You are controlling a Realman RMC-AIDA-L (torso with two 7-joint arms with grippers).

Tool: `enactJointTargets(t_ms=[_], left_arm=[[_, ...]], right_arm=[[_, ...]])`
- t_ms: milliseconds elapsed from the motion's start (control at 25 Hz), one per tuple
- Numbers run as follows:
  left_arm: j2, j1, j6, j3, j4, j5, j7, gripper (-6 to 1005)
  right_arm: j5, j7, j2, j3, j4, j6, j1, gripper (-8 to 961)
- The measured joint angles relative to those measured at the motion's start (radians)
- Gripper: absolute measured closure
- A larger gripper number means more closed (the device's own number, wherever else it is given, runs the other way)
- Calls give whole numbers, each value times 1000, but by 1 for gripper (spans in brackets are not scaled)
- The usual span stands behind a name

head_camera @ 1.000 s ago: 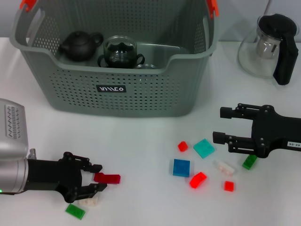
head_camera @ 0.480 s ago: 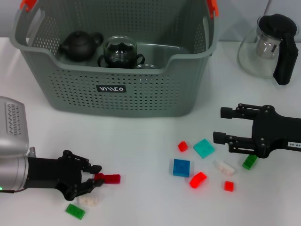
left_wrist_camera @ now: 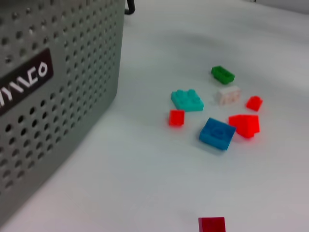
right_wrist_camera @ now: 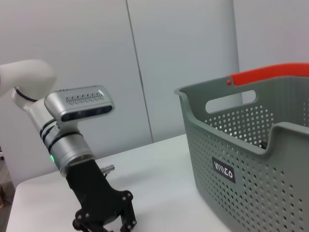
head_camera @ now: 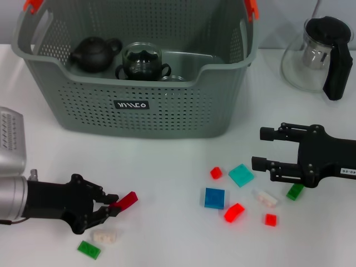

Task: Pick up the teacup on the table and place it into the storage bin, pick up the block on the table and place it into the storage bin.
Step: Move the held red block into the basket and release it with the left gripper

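The left gripper point(head_camera: 113, 204), low over the white table point(head_camera: 167, 178) in front of the large grey perforated plastic storage bin point(head_camera: 139, 105), pinches one end of a flat dark red plastic block point(head_camera: 127, 201), tilted upward. The right gripper point(head_camera: 261, 149) hovers wide open and empty beside scattered coloured blocks point(head_camera: 239, 194).

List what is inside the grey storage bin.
Inside the storage bin sit a dark teapot and a glass two-handled pot, with part of another glass piece. The front wall hides anything lower.
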Motion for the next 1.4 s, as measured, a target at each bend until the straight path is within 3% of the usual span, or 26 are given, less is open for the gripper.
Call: enactJointTargets(t_ms=[240, 520, 760, 1040, 1120, 1320, 1400], left_arm=[[15, -18, 101, -66, 21, -15, -30, 811], [95, -115, 425, -299, -26, -55, -37, 790], [122, -194, 455, -280, -47, -258, -201, 772], [134, -346, 336, -262, 56, -376, -460, 751], [151, -391, 252, -220, 104, -370, -544, 745], [223, -482, -32, -11, 135, -289, -781, 730], [227, -509, -93, 28, 137, -232, -821, 725]], right_arm=[[0, 0, -1, 0, 0, -1, 1, 213], [0, 0, 0, 0, 0, -2, 1, 213], [0, -7, 2, -1, -1, -11, 1, 212], [0, -9, 1, 0, -2, -17, 1, 212], [0, -9, 1, 0, -2, -17, 1, 212], [0, -9, 1, 0, -2, -18, 1, 212], [0, -9, 1, 0, -2, -17, 1, 212]])
